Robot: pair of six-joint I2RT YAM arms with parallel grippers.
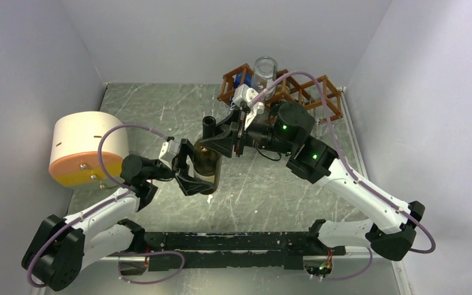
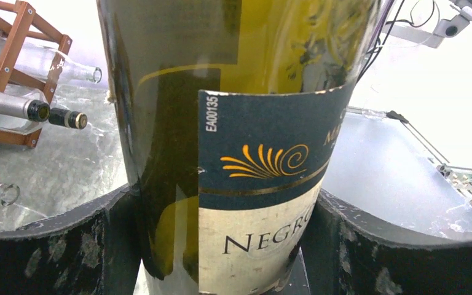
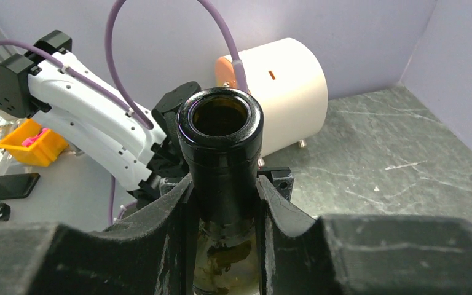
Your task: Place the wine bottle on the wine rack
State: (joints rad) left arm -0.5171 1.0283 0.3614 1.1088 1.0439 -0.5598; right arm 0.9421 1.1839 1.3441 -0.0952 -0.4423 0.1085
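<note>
– Top external view, panel one: what am I shown at mid-table?
– I see the wine bottle (image 1: 208, 161): dark olive glass, a cylindrical body tapering to a thick-lipped neck. It stands roughly upright between both arms over the grey marbled table (image 1: 153, 110). The wine rack (image 1: 319, 98), thin reddish-brown wooden slats crossed into diamond openings, stands at the far edge, apart from the bottle.
– And the left gripper (image 1: 192, 177)?
– Left wrist view: its curved matt black pads (image 2: 98, 246), scuffed grey, cup the body at label height. Both meet the glass, so I read it as gripping the bottle. The label (image 2: 264, 172) is navy with an orange swirl above a cream band.
– The right gripper (image 3: 224, 212)?
– Right wrist view: set narrow, its grainy black fingers clamp the neck just under the rounded lip. The mouth is open.
– Anything else?
– A clear glass bottle (image 1: 264, 70) rests in the rack, with dark necks (image 2: 67, 118) beside it. A smooth white drum (image 1: 86, 147) with an orange end sits at the table's left.
</note>
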